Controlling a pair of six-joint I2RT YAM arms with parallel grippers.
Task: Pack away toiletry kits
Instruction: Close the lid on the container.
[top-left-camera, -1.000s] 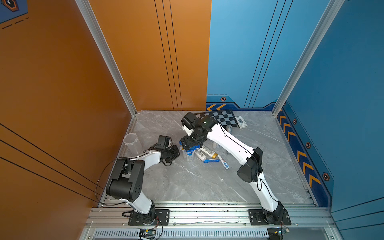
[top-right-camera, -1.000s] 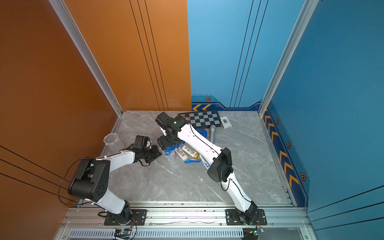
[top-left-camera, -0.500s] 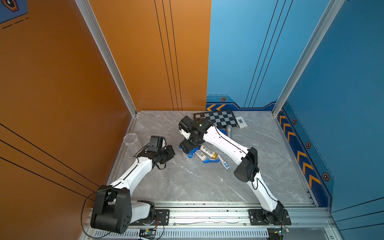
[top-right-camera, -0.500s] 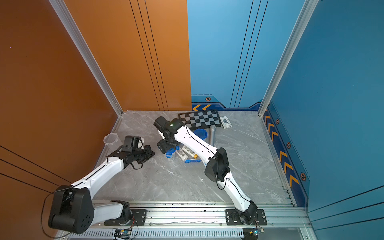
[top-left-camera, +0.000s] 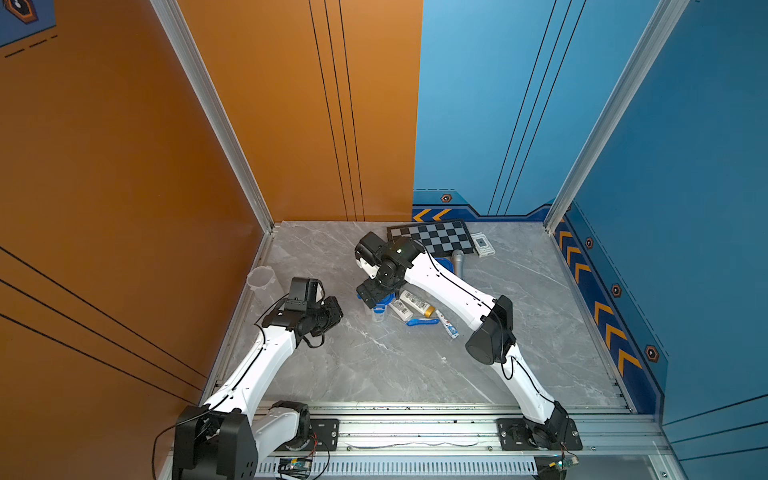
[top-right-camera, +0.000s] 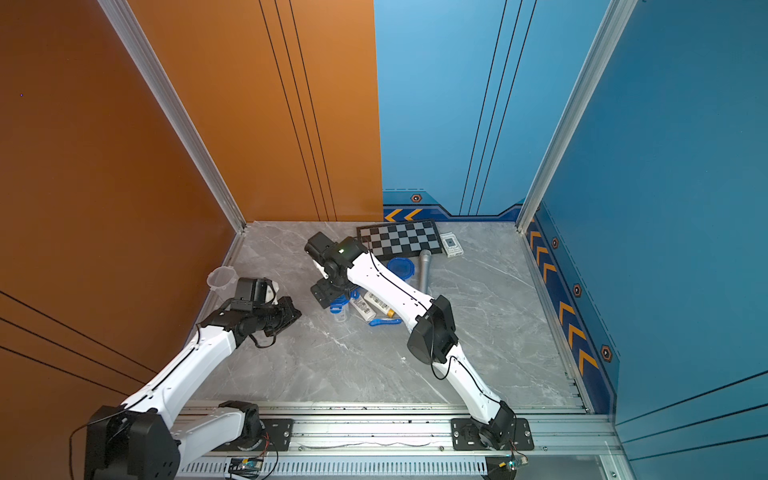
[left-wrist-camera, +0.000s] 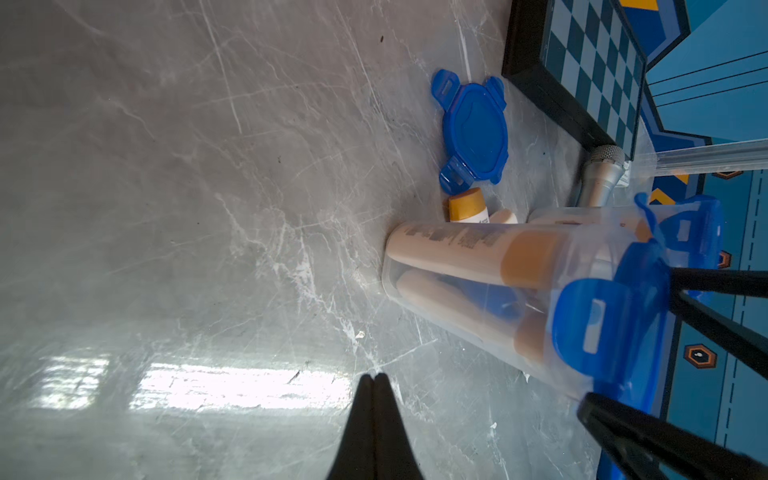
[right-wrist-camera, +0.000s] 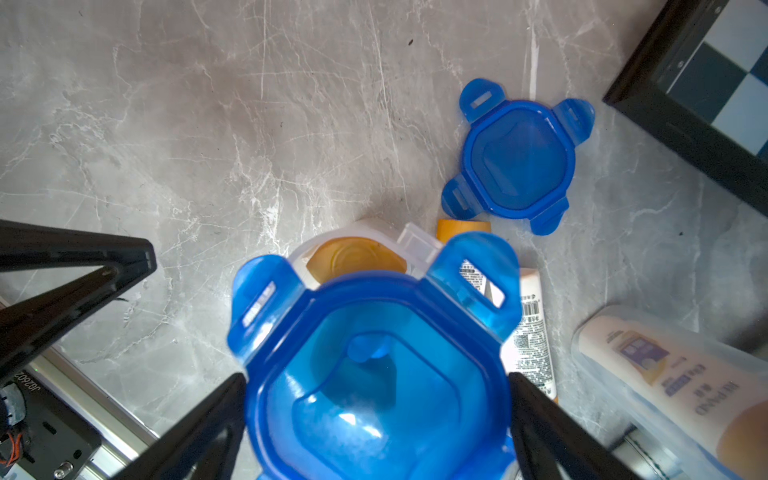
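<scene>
Caps cup (left-wrist-camera: 457, 291), right gripper (right-wrist-camera: 376, 374) wide astride lid (right-wrist-camera: 374, 324), left gripper (left-wrist-camera: 374, 380) pinched empty at 9 o'clock; next likely snaps tabs (right-wrist-camera: 257, 299).

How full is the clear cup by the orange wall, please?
Empty: in both top views the cup stands lidless, with nothing visible inside.

The near half of the table (top-left-camera: 374, 365) is clear for passage. Lidded cup (left-wrist-camera: 478, 286), bottles (top-left-camera: 415, 300) and loose lid (right-wrist-camera: 517, 160) crowd the middle; chessboard (top-left-camera: 432, 237) and microphone (top-left-camera: 457, 262) obstruct the rear.
</scene>
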